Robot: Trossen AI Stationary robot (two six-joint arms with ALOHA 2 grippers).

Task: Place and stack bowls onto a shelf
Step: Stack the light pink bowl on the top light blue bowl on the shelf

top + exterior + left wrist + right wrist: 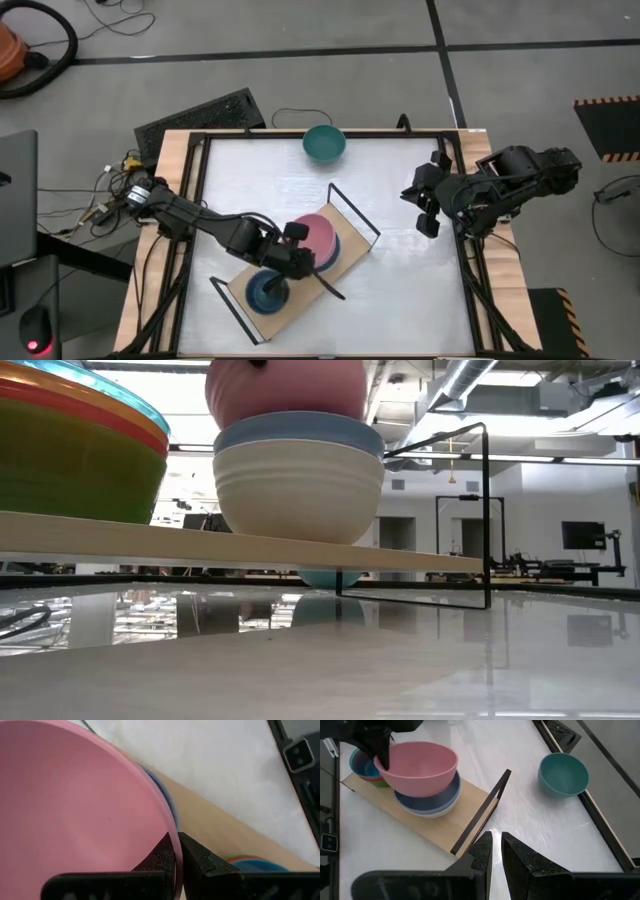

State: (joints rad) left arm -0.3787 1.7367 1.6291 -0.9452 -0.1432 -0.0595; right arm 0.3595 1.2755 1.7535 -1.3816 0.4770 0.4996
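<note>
A pink bowl [420, 767] hangs over a blue bowl [442, 797] that is nested in a cream bowl [298, 490] on the light-wood shelf [447, 827]. My left gripper [298, 240] is shut on the pink bowl. A stack of smaller bowls [265, 290] stands on the shelf's near end. A teal bowl [324, 143] stands on its base at the table's far edge. My right gripper [496, 845] is slightly open and empty, above the table's right side. My left gripper pinches the pink bowl's rim [170, 822] on the side toward the small-bowl stack, one finger inside the bowl and one finger [197, 855] outside. The fingers come from above, slanting down. The bowl sits mouth up, its bottom [285, 415] dipping into the blue bowl; whether it rests there, I cannot tell.
Black wire loop frames [482, 807] rise at both short ends of the shelf, which lies diagonally at the table's middle. Black rails [330, 133] run along the table's edges. White tabletop [400, 290] lies to the right of the shelf.
</note>
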